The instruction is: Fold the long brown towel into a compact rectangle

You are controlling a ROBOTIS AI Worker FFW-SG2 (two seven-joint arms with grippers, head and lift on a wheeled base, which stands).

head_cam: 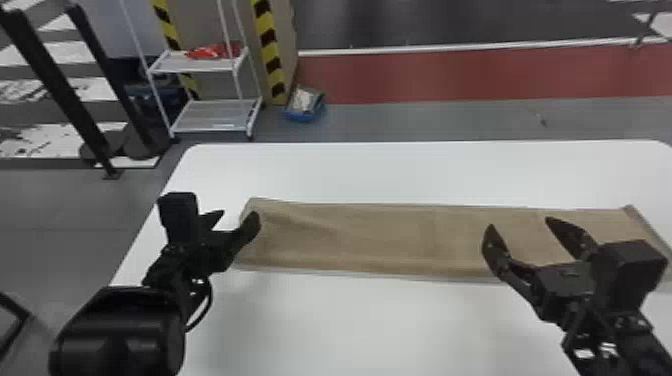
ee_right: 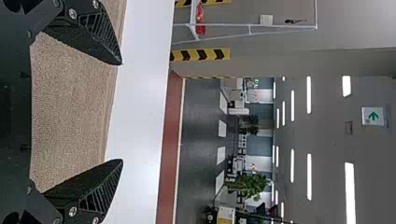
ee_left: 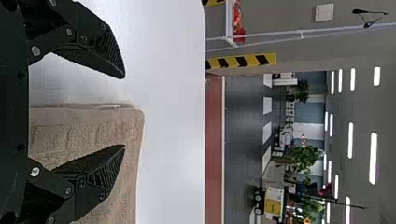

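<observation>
Towel (head_cam: 375, 235) stretched in a long strip across the white table (head_cam: 350, 170), both claws spread.
Left gripper (head_cam: 240, 214) stands at the strip's left end, its two black fingers wide apart, nothing pinched; in its wrist view one finger overlaps the cloth and the other is beyond its edge. Right gripper (head_cam: 520, 224) is over the right-hand part, its fingers also wide apart and empty, with towel in view between them. Whether any fingertip touches the cloth, I cannot tell.
</observation>
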